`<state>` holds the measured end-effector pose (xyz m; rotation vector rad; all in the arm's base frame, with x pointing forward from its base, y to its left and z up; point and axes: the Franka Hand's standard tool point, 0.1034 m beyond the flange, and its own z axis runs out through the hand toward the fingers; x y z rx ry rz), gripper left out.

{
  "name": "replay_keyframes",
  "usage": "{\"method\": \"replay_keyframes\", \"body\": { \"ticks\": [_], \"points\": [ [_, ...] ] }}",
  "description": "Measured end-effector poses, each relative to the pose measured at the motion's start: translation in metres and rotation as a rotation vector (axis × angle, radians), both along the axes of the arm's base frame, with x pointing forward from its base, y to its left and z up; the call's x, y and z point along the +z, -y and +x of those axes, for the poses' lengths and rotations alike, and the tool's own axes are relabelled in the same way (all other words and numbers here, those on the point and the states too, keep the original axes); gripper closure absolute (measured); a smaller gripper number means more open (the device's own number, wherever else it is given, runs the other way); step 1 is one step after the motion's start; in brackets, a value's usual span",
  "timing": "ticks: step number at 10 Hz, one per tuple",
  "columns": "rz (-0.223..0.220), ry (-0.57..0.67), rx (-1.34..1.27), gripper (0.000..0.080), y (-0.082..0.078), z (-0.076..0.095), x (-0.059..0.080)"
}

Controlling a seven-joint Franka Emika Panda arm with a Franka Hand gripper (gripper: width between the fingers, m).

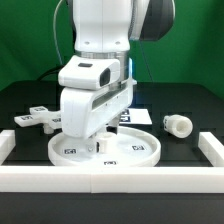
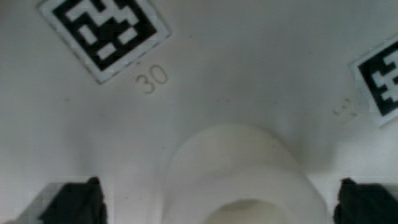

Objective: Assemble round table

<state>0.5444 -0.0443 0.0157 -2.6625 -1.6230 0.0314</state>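
The large round disc (image 1: 140,150) lies flat on the black table, against the front wall. My gripper (image 1: 100,141) hangs straight down over the disc's middle, close to its surface. In the wrist view the disc (image 2: 214,100) fills the picture, with two square tags and the number 30 on it. A raised rounded hub (image 2: 240,165) on the disc sits between my two dark fingertips (image 2: 71,200). The jaws stand wide apart, clear of the hub on each side, holding nothing. The short cylindrical leg (image 1: 178,124) lies on its side at the exterior view's right. The cross-shaped foot piece (image 1: 33,118) lies at the left.
A white straight-walled rim (image 1: 110,177) runs along the front and up both sides of the table. The marker board (image 1: 135,113) lies behind the disc, mostly hidden by the arm.
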Motion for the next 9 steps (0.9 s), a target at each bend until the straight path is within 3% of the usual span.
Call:
{"method": "replay_keyframes", "body": {
  "ticks": [1,2,4,9],
  "points": [
    [0.000,0.000,0.000,0.0177,0.0000,-0.0001,0.0000],
    [0.000,-0.001,0.000,0.0360,0.0000,-0.0002,-0.0001],
    [0.000,0.000,0.000,0.0395,0.0000,-0.0002,-0.0001],
    [0.000,-0.002,0.004,0.0395,-0.0017,0.0002,0.0000]
  ]
}}
